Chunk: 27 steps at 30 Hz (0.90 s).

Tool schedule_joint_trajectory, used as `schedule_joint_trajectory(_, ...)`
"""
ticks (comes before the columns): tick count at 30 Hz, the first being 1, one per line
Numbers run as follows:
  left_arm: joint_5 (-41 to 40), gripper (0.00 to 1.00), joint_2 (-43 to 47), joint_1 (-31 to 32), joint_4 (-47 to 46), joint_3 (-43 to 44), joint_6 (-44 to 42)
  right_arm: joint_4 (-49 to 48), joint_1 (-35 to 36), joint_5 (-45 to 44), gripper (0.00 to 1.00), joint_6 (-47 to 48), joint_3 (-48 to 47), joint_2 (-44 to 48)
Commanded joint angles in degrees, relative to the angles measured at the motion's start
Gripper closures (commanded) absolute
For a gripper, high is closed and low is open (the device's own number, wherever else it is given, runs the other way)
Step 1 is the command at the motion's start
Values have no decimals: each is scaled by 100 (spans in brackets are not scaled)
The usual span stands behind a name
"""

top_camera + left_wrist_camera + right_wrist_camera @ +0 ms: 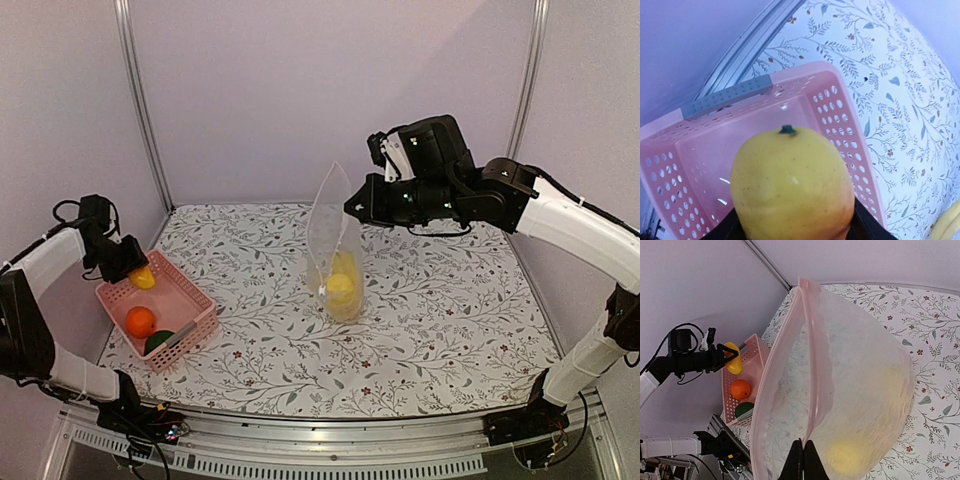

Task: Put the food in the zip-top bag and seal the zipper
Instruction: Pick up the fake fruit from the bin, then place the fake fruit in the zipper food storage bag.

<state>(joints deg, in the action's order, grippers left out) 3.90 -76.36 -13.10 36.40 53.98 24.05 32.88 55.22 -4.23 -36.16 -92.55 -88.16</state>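
Note:
My left gripper (136, 270) is over the far end of the pink basket (190, 300), shut on a yellow lemon-like fruit (144, 279). In the left wrist view this fruit (790, 185), with its green stem, fills the space between the black fingers (722, 231). A round orange (140, 321) and a dark green piece (158, 341) lie in the basket. The clear zip-top bag (333, 240) stands upright mid-table with yellow food (342, 282) at its bottom. My right gripper (804, 452) is shut on the bag's rim at the zipper (811, 340), and the mouth gapes open.
The basket (754, 360) sits near the table's left edge, beside the metal frame post (142, 100). The floral table cover (450, 320) runs right and forward of the bag. The right arm (520, 205) reaches in from the right, above the table.

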Motion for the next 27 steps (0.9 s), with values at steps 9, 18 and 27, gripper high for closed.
schedule_joint_trajectory(9,851,54,1698,1240,-306,-133,28,290,11,-148,100,10,-263,114)
schedule_joint_trajectory(18,1554,54,1946,2726,-340,578,99,427,13,-174,100,30,-417,-49)
schedule_joint_trajectory(27,1786,53,1422,4812,-946,1789,196,501,12,-145,100,105,-601,-181)
